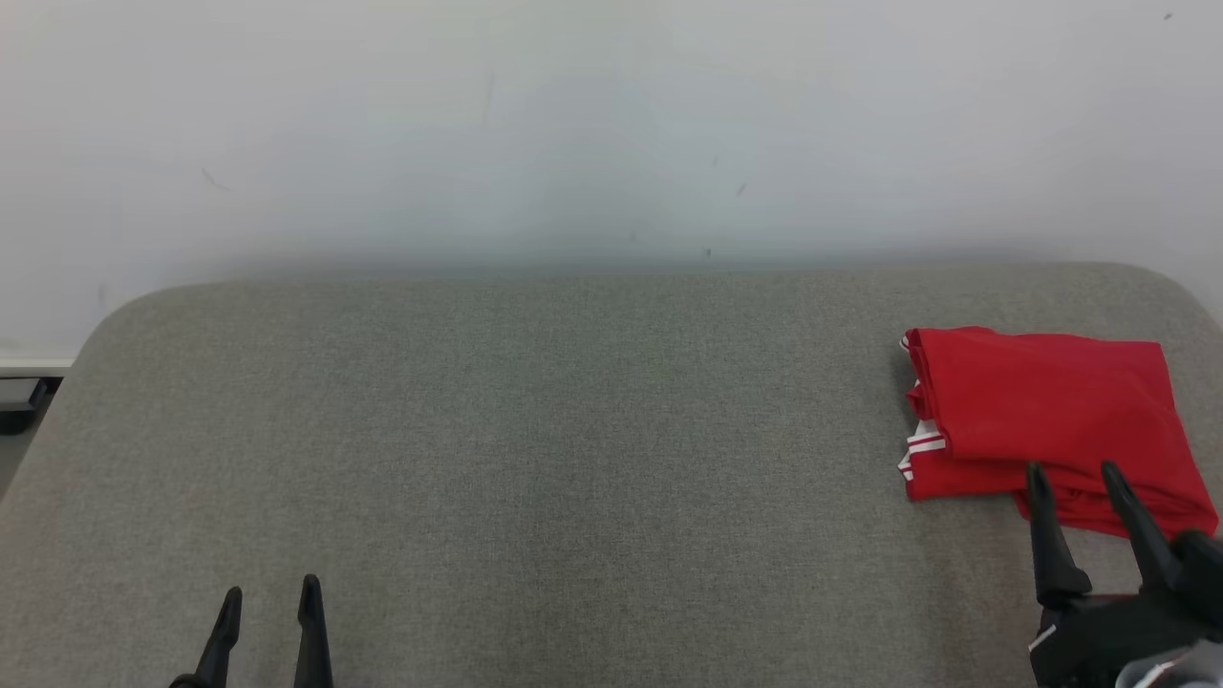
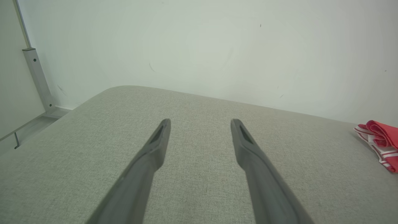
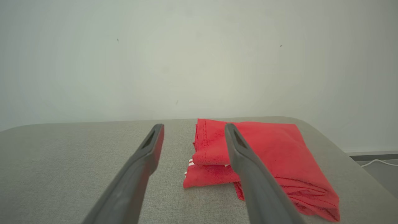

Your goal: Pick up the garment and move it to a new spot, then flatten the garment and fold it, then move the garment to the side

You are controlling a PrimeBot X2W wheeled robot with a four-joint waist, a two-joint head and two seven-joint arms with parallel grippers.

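Near: left gripper (image 1: 270,587) at 7 o'clock, jaws wide, empty | right gripper (image 1: 1072,468) at 4 o'clock, jaws wide, empty, tips by the near hem | far: folded red garment (image 1: 1051,406) at 3 o'clock, near the grey pad's (image 1: 573,430) edge | risk: pinching only the top layer may spill the fold; a nudge outward could slide it off.

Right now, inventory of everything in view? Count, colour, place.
garment: 1, red with white stripes, folded, right end of the cushion.
cushion: 1, grey fabric, spans the foreground.
wall: 1, white, behind the cushion.
metal post: 1, grey, by the wall past the cushion's left end.
cable: 1, white, on the floor past the cushion's right end.
left gripper: 1, dark, open, empty, over bare cushion at lower left.
right gripper: 1, dark, open, empty, at the garment's near edge.
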